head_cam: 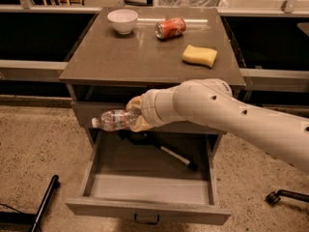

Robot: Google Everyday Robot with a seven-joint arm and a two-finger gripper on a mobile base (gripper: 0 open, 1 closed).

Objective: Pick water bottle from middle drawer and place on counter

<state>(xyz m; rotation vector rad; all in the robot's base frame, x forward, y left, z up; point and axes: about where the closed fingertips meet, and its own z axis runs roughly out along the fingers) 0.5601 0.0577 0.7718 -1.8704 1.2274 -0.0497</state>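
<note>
My gripper [133,115] is shut on the water bottle [112,120], a small clear crinkled bottle with a white cap pointing left. I hold it level in the air, in front of the cabinet's upper drawer front and above the left part of the open middle drawer [149,187]. The drawer is pulled out, with a plain grey tray and a loop handle at its front. The counter [120,57], a grey-brown glossy slab, lies just above and behind the bottle. My white arm comes in from the right.
On the counter stand a white bowl [122,21], a red soda can [170,27] on its side and a yellow sponge [200,55]. A dark pen-like object [176,158] lies in the drawer. A black bar [43,202] lies on the floor at the left.
</note>
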